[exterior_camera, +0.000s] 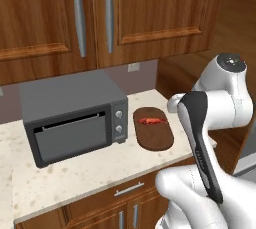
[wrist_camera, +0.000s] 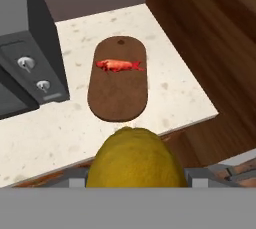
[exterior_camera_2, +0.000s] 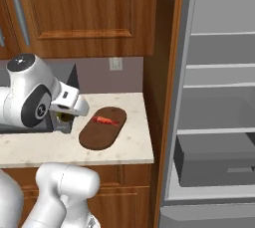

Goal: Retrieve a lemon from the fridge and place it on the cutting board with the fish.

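- While the lemon sits low in the hand view, right at the gripper, the fingers themselves show on either side of it, but whether they clamp it I cannot tell; the fruit looks carried, above the worktop's front edge.
- Lemon also shows in the right base view as a small olive-yellow patch under the white wrist, just beside the near left end of the cutting board.
- Cutting board lies flat on the speckled worktop, between the microwave and the wooden side panel next to the fridge.
- Fish lies on the board's far half, near the end with the small hole, tail pointing away from the microwave; near half of the board is bare.
- Lemon is short of the board, off its near end and not touching it.
- Fridge stands open beyond the wooden panel from the board: grey shelves and a closed drawer visible inside.
- Microwave door is shut, two knobs on the panel facing the board side.
- Wooden upper cabinets with bar handles hang above the microwave and board; a wall outlet sits on the backsplash behind the board.
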Controlling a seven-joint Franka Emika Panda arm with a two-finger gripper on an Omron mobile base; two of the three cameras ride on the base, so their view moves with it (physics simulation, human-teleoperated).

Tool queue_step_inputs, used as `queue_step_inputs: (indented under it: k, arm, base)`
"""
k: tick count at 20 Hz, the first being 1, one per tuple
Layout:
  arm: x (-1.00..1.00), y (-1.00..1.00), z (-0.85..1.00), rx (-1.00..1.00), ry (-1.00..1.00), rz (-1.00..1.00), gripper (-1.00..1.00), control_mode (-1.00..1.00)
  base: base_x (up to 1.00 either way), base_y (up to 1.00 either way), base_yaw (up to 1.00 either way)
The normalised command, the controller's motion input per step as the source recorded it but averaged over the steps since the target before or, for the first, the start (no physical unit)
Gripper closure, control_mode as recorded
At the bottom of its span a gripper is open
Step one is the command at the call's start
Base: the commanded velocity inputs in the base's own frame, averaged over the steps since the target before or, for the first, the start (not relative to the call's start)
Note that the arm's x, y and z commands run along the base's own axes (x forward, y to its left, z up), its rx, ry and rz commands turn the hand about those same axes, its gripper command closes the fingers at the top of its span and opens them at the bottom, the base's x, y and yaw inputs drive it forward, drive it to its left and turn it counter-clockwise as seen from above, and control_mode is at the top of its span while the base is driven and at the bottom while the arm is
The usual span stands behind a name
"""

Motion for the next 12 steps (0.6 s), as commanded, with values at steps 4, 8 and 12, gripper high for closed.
queue_step_inputs:
  k: [4, 8, 12]
  arm:
    - [0.41, 0.00, -0.61, 0.00, 0.16, 0.00, 1.00, -1.00]
    - [0.18, 0.00, -0.68, 0.00, 0.13, 0.00, 1.00, -1.00]
    - [0.11, 0.00, -0.65, -0.01, 0.11, 0.00, 1.00, -1.00]
  base:
    - [0.00, 0.00, 0.00]
    - [0.00, 0.00, 0.00]
    - [0.00, 0.00, 0.00]
